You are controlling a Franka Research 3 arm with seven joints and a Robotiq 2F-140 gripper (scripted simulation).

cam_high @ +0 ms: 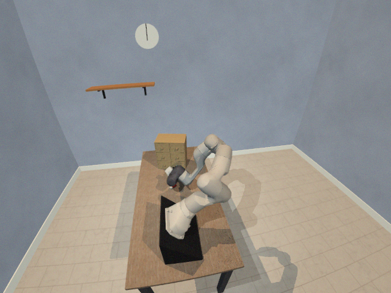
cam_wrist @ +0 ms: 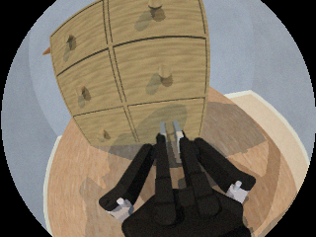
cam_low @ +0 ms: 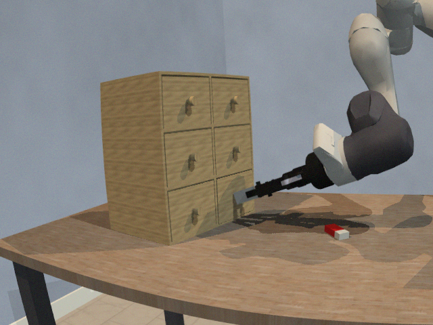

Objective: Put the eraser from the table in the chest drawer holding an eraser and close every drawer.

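Reaching low and nearly level across the table (cam_low: 210, 279), the gripper (cam_low: 241, 196) has its tips right at the front of the lower right drawer (cam_low: 225, 187) of the chest (cam_low: 132, 147), right as seen facing the fronts. The two fingers are drawn almost together. In the wrist view their pale pads (cam_wrist: 177, 133) meet the drawer face just where a knob should sit. That knob is hidden behind them, so I judge rather than see that they pinch it. Every drawer front looks flush with the chest, so none is open yet, and which one holds the matching eraser cannot be told from outside. What the coming pull turns on is direction. The drawer must slide straight out from the chest's front, which is very nearly back along the gripper's own long axis, toward the wrist and the arm's base. The eraser (cam_low: 336, 231), red with a white end, lies flat on the table on that same side, behind the fingertips and roughly below the dark wrist, well apart from the chest. Its long axis runs roughly along the line of the pull. A short, straight draw should stop well short of it. The tray has no stop, so less than half its length is the safe limit.
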